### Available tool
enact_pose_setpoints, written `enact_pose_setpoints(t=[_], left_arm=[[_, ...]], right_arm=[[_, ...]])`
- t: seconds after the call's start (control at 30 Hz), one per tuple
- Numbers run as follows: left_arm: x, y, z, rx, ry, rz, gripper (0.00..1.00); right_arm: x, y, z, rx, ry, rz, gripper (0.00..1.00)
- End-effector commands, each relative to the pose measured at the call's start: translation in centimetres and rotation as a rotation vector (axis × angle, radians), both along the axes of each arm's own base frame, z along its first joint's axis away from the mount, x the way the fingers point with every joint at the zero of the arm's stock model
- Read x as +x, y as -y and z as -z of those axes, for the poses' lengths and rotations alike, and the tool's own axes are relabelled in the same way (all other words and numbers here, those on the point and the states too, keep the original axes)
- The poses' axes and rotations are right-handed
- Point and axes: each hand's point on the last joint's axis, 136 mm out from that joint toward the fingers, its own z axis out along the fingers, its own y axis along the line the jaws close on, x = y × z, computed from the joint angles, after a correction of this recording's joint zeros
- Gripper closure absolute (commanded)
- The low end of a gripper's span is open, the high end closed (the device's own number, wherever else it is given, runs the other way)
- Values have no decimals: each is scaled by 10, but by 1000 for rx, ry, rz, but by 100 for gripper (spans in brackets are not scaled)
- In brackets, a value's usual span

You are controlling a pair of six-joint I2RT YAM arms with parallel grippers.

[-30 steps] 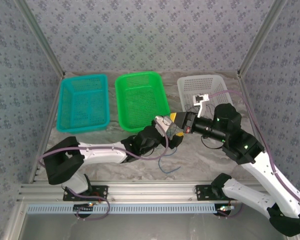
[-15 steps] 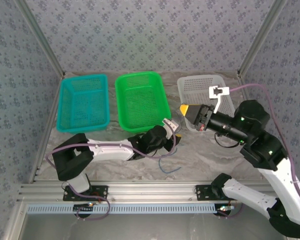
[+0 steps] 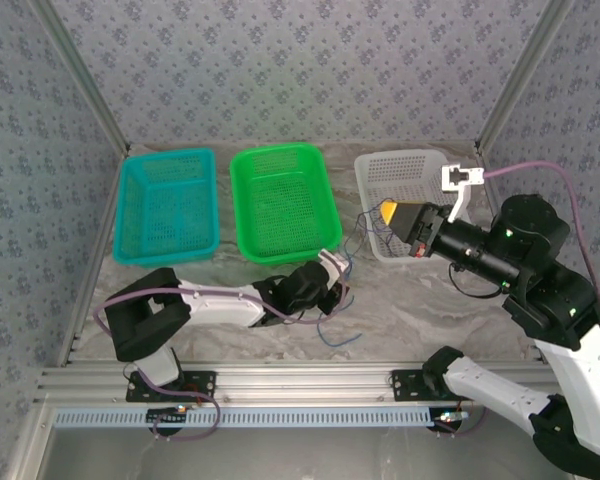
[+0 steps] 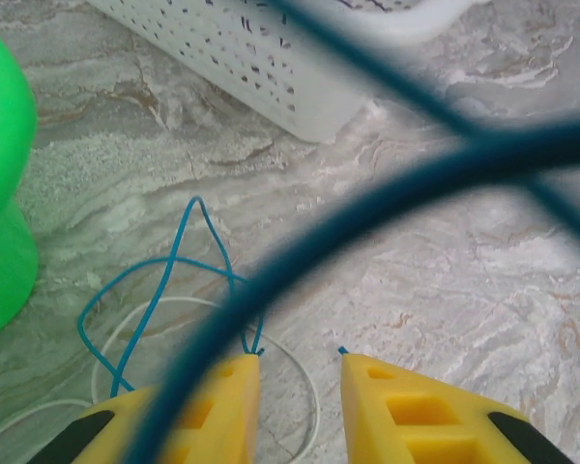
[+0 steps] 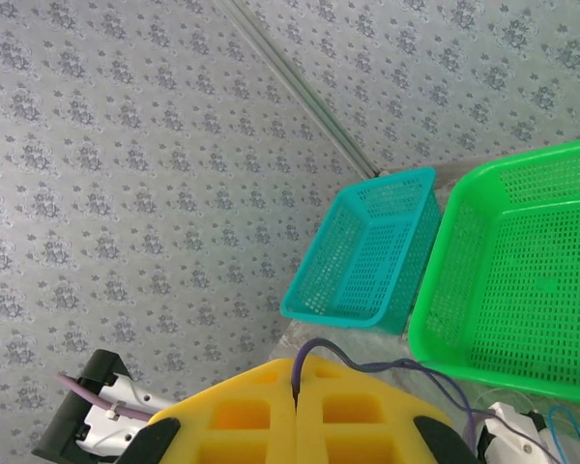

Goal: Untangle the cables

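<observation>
My right gripper (image 3: 388, 214) hangs over the white basket (image 3: 405, 155), shut on the dark cable (image 5: 387, 365), which enters between its yellow fingers (image 5: 242, 416). That dark cable (image 3: 352, 240) runs down to my left gripper (image 3: 332, 276), low over the table's middle. In the left wrist view it is a blurred band (image 4: 387, 193) close to the camera. The left gripper (image 4: 300, 362) is open by a narrow gap, with table and part of the whitish cable in view between the fingers. A thin blue cable (image 4: 155, 300) touches both fingertips. A whitish cable (image 4: 315, 405) loops below. A blue loop (image 3: 340, 340) lies nearer the front.
A teal basket (image 3: 170, 153) and a green basket (image 3: 277, 150) stand at the back left and middle. The white basket's wall (image 4: 261, 58) is just ahead of the left gripper. Patterned walls close in the sides. A metal rail (image 3: 280, 385) runs along the front.
The right gripper has drawn back to the right over the white basket, pulling the dark cable with it. The left gripper's jaws have narrowed from wide open, staying near the table's middle.
</observation>
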Motion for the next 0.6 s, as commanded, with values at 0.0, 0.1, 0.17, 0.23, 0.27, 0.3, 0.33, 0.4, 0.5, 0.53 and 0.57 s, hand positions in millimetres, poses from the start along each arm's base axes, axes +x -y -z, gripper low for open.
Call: enact_pose_setpoints(t=[0.0, 0.1, 0.17, 0.23, 0.27, 0.3, 0.33, 0.4, 0.5, 0.53, 0.57], left_arm=[[-5, -1, 1, 3, -16, 10, 73], [-9, -4, 7, 21, -27, 11, 74], [-11, -10, 15, 31, -40, -5, 74], [-13, -16, 21, 31, -53, -17, 74], [-14, -19, 23, 33, -58, -26, 74], [-14, -22, 24, 35, -59, -34, 74], [-14, -25, 26, 40, -61, -43, 74], [-14, -29, 27, 45, -58, -54, 73], [-14, -34, 28, 57, -54, -60, 74], [-14, -34, 28, 60, -55, -61, 74], [-14, -34, 29, 62, -56, -59, 75]], right_arm=[[0, 10, -2, -25, 10, 42, 100], [-1, 26, -12, -56, 66, 103, 100], [-3, 37, -17, -82, 83, 146, 100], [-4, 46, -19, -111, 89, 177, 100], [-5, 50, -19, -125, 93, 192, 100], [-5, 55, -19, -139, 95, 214, 100], [-5, 59, -19, -153, 100, 232, 100], [-3, 70, -16, -195, 96, 283, 100], [-2, 75, -10, -225, 86, 308, 100], [-1, 74, -6, -228, 77, 304, 100], [0, 73, -3, -229, 68, 302, 100]])
